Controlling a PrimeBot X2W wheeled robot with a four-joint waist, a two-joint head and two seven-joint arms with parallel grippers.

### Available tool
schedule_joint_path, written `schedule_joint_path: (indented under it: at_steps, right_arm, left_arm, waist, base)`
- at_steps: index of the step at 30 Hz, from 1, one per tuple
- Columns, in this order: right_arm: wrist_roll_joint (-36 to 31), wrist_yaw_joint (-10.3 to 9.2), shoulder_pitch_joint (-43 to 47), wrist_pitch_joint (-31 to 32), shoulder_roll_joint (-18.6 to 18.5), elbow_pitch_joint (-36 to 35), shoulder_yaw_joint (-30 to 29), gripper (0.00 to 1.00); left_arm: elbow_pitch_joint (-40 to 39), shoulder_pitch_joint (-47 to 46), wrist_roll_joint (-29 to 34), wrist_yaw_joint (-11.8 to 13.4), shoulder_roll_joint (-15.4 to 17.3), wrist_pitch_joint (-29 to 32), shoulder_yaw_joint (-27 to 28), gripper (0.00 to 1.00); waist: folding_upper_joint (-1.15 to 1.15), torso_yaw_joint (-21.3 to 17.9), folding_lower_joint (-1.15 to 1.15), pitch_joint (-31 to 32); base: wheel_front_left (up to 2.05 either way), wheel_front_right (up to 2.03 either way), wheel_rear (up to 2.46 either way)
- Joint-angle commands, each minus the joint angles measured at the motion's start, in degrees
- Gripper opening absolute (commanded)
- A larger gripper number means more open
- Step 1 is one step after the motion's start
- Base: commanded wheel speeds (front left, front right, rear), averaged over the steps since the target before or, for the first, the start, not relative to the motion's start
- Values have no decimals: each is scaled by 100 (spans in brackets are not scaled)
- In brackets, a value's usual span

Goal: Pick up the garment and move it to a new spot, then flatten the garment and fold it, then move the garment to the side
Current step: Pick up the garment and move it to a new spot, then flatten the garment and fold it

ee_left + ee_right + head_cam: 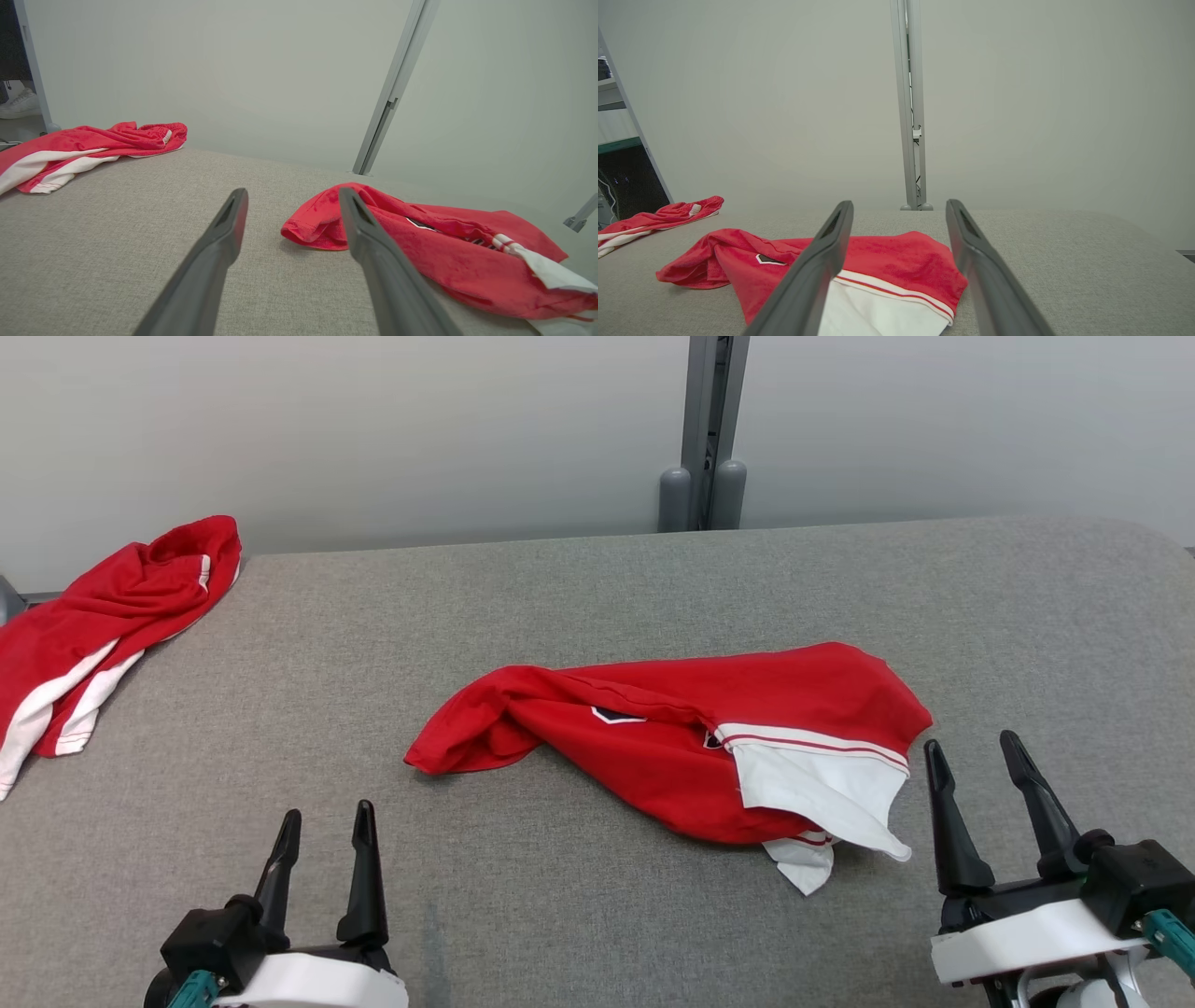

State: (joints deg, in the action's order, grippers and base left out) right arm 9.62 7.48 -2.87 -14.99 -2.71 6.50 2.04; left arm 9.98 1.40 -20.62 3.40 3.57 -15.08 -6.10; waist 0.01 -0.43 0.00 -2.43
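Red garment (672,737) lies crumpled mid-table (560,588), its white panel (822,784) turned toward the near right edge. A small dark badge (616,715) sits on its front; any lettering is too small to read.

Left gripper (327,814): jaws wide apart, empty, over the near edge, clear of the cloth.

Right gripper (971,739): jaws wide, empty, just beside the white panel.

Second red garment (103,616) lies at the far left corner.

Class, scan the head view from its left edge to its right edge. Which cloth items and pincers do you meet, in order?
Red and white garment → left pincer → crumpled red shirt → right pincer
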Motion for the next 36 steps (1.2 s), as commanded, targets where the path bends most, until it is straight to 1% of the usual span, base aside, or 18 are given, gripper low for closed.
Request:
schedule_joint_path:
  at_steps: [1,17,25,30,36]
  right_arm:
    - [3,3,32,-30,-34,18,-14,100]
    - [26,2,-21,-30,-33,158,-14,100]
    - [26,2,-52,-30,-34,214,-17,100]
    - [-107,3,-23,-31,-33,318,-42,100]
    - [-526,2,286,-31,-38,482,71,100]
  left_arm:
    - [16,26,51,-27,13,-13,37,100]
    - [81,-80,148,-143,-47,-13,93,100]
    - [54,-89,177,-139,-54,-13,84,100]
    - [43,-107,200,-143,-58,-13,53,100]
    - [23,-148,196,-148,-58,-13,43,100]
  waist:
    - [-1,-2,0,-2]
    - [-1,51,0,-45]
    - [-1,71,0,-84]
    - [-1,99,0,-132]
    - [-1,147,0,-254]
  base:
    - [0,0,0]
    - [0,0,0]
    - [0,0,0]
    - [0,0,0]
    - [0,0,0]
